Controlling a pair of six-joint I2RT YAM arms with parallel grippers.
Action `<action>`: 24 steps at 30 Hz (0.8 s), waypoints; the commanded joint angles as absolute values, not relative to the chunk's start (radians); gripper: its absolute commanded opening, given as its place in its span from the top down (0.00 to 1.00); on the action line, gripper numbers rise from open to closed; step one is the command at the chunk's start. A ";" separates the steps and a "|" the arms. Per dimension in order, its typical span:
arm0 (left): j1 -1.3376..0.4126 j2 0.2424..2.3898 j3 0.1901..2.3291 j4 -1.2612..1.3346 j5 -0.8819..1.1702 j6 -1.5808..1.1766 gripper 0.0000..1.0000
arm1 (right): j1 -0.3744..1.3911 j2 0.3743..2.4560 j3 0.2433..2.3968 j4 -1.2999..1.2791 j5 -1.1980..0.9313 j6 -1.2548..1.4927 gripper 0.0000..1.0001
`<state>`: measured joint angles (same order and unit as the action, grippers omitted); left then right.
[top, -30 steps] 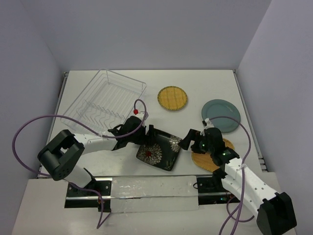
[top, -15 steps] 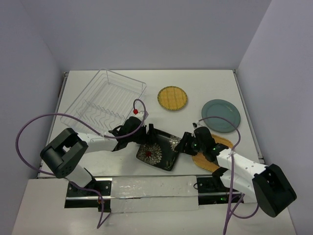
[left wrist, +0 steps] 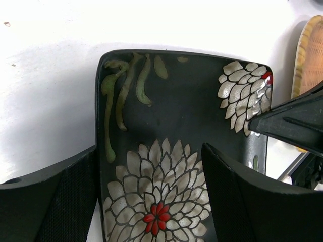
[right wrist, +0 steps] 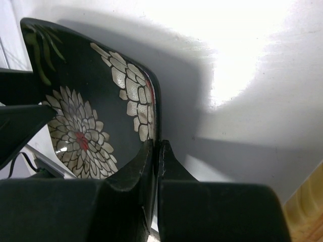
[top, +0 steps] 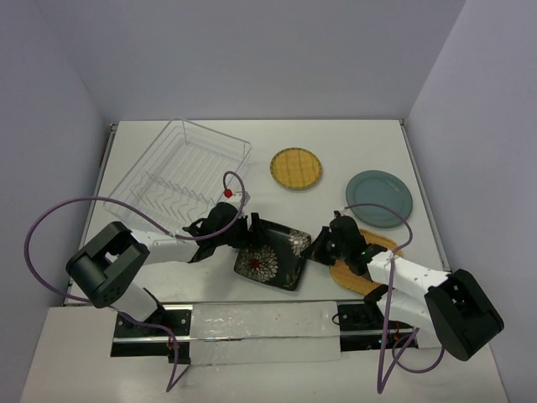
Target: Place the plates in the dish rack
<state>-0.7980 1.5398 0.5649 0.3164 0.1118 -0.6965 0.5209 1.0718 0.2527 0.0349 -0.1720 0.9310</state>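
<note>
White arm links (top: 411,273) with black joints (top: 105,269); looping purple cables (top: 92,200); small red clip (top: 227,192)

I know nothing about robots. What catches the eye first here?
The black square plate with white and red flowers lies centre front on the white table. The right gripper pinches its right rim, while the left gripper hangs open over its opposite side. A clear wire dish rack stands far left.

1. Black plate (top: 273,252): white petalled flowers with red centres, green stems.
2. Yellow plate (top: 295,168): fine woven grid.
3. Teal plate (top: 379,198): plain grey-teal.
4. Orange plate (top: 351,277): orange-yellow weave.
5. Rack (top: 180,168): clear-white wire.
6. Counter (top: 336,138): white.
</note>
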 commanded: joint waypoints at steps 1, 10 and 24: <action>-0.810 1.556 0.513 0.227 0.167 -0.721 0.20 | 0.518 1.125 0.237 0.029 -0.051 0.918 1.00; -0.810 1.565 0.471 0.259 0.212 -0.764 0.47 | 0.489 1.149 0.215 0.038 -0.032 0.922 1.00; -0.812 1.448 0.495 0.376 0.386 -0.741 0.95 | 0.486 1.200 0.195 0.114 -0.080 0.914 1.00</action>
